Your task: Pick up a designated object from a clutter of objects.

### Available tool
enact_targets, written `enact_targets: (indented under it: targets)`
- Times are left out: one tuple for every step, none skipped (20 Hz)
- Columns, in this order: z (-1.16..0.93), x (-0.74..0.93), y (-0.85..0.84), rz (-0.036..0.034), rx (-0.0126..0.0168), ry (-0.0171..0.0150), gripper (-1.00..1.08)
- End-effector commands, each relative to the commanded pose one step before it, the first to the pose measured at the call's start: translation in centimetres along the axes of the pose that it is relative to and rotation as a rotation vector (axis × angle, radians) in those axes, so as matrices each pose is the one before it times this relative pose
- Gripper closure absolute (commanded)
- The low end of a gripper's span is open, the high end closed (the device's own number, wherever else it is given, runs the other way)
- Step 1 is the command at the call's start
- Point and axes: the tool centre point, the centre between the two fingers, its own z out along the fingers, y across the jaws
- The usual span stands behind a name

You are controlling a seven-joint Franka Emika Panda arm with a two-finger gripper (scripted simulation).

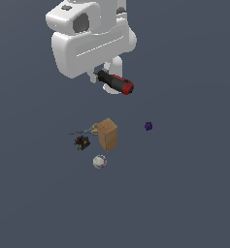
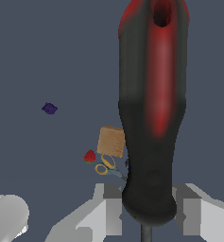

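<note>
My gripper (image 2: 149,208) is shut on the screwdriver (image 2: 153,108), whose black-and-red handle fills the wrist view; its fingers (image 2: 108,208) press either side of the handle's base by the thin shaft. In the exterior view the screwdriver (image 1: 115,82) hangs under the white hand, high above the clutter, with its shaft hidden. On the floor below lie the tan box (image 1: 107,134), the whitish ball (image 1: 100,161), the dark multicoloured lump (image 1: 81,142), the thin blue-yellow tool (image 1: 85,131) and the purple lump (image 1: 148,126).
The wrist view shows the tan box (image 2: 111,141), the blue-yellow tool (image 2: 106,168), a red lump (image 2: 90,156) and the purple lump (image 2: 49,108) far below. A blurred white shape (image 2: 7,217) sits at that picture's corner. The floor is plain dark grey.
</note>
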Motion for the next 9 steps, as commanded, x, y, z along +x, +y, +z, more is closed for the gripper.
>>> enact_targets:
  targets:
    - [-1.215,-0.632,0.336,-0.00045,-0.00008,-0.0009,1.08]
    - [-0.345,-0.181,0.118,0.0,0.0,0.0,1.08]
    - [-0.291,-0.15,0.105,0.0,0.0,0.0,1.08]
    - [-0.24,-0.105,0.081,0.0002,-0.00042,-0.00051,1.08]
    - [-0.185,-0.089,0.079,0.0,0.0,0.0,1.08]
    - [-0.135,-0.06,0.065,0.0,0.0,0.0,1.08]
    - [-0.086,-0.034,0.049,0.0,0.0,0.0,1.08]
    - [-0.044,-0.015,0.029,0.0,0.0,0.0,1.08]
    - [-0.013,-0.004,0.009,0.0,0.0,0.0,1.08]
